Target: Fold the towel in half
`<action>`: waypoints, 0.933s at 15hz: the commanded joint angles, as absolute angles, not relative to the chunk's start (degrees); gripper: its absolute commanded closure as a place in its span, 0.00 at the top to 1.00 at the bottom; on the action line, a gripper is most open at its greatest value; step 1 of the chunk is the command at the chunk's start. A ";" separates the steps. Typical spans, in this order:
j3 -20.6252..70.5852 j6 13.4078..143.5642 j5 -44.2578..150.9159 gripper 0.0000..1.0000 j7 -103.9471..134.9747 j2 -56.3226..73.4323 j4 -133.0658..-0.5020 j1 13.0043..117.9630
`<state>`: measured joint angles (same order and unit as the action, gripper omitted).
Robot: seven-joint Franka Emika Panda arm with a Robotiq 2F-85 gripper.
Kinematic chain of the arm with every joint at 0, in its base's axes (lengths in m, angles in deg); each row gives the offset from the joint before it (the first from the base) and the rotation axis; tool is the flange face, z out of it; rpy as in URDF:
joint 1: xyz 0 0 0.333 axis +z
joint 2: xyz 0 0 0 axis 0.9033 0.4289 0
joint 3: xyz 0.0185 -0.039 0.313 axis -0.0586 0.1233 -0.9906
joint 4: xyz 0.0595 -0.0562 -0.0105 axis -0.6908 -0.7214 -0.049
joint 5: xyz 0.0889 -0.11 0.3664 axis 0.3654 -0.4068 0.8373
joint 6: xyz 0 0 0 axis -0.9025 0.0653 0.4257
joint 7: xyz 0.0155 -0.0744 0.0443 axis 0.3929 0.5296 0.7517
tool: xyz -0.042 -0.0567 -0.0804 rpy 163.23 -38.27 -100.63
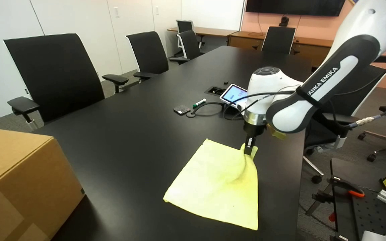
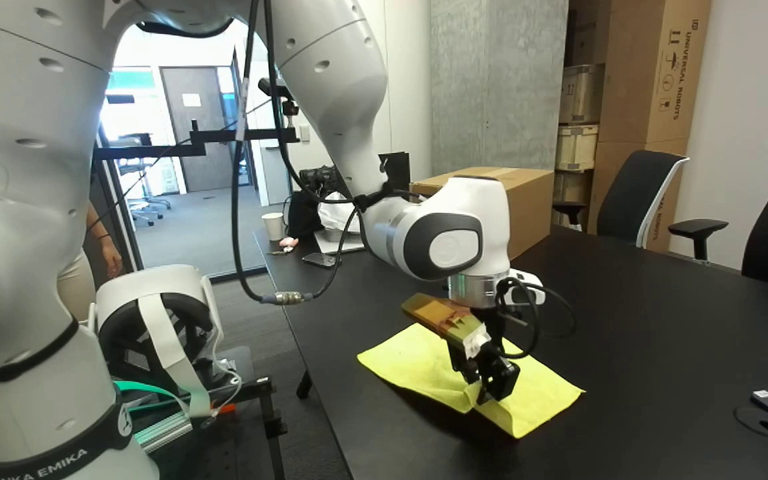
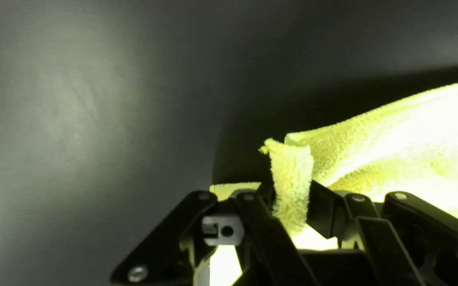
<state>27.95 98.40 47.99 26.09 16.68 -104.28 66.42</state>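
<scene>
The yellow towel [image 1: 213,184] lies spread out in a single layer on the black table [image 1: 129,150]. One edge is bunched up at the robot's gripper in both exterior views. My gripper [image 1: 248,150] points down and is low over the table at that edge. It also shows in an exterior view [image 2: 491,390]. In the wrist view a narrow fold of the towel [image 3: 424,159] stands up between the fingers [image 3: 290,194], which press on it from both sides. A raised crease runs from the grip across the towel. The fingertips are partly hidden by the cloth.
A cardboard box [image 1: 35,187] stands near the table's end, also visible in an exterior view [image 2: 524,200]. A tablet [image 1: 234,94], a green marker [image 1: 199,102], a small dark device [image 1: 181,109] and a cable lie beyond the towel. Chairs [image 1: 55,77] line the table.
</scene>
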 commanded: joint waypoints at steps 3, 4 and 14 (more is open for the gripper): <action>25.37 91.22 48.38 0.09 28.64 19.47 -94.48 63.14; 24.80 90.17 48.70 0.09 29.40 20.23 -92.88 62.61; 21.82 87.28 48.48 0.09 32.34 29.85 -79.20 61.81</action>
